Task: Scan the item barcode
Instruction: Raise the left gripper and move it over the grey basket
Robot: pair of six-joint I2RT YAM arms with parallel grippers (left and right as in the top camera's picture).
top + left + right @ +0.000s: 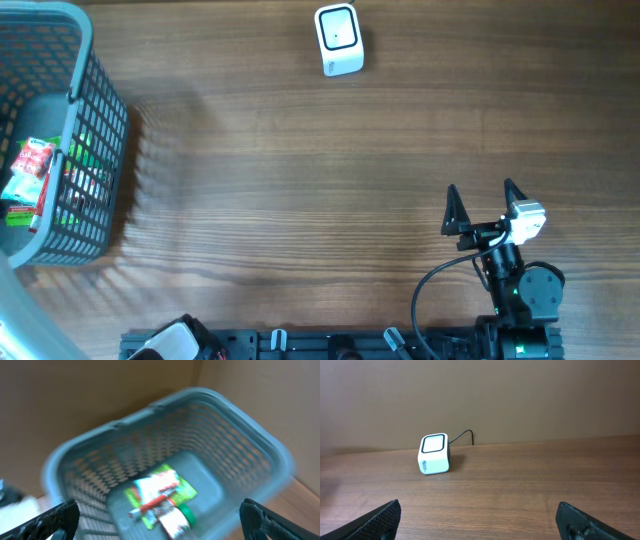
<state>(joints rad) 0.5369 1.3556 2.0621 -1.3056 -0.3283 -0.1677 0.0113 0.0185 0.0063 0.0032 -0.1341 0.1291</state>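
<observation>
Several packaged items (160, 495), red, white and green, lie in a heap on the floor of a grey-blue mesh basket (240, 425); one has a green cap (186, 514). My left gripper (159, 512) hangs open above them with nothing between its fingers; this view is blurred. From overhead the basket (92, 70) sits at the table's far left with the items (28, 172) inside. A white cube scanner (338, 38) stands at the back centre, also seen as the scanner (434, 453) ahead of my right gripper (480, 517). The right gripper (482, 194) is open and empty, low at the front right.
The scanner's black cable (462, 435) runs back toward the brown wall. A pale blurred shape (15, 305) fills the overhead view's bottom-left corner. The arm bases (340, 345) line the front edge. Wooden tabletop (300, 200) lies between basket and right arm.
</observation>
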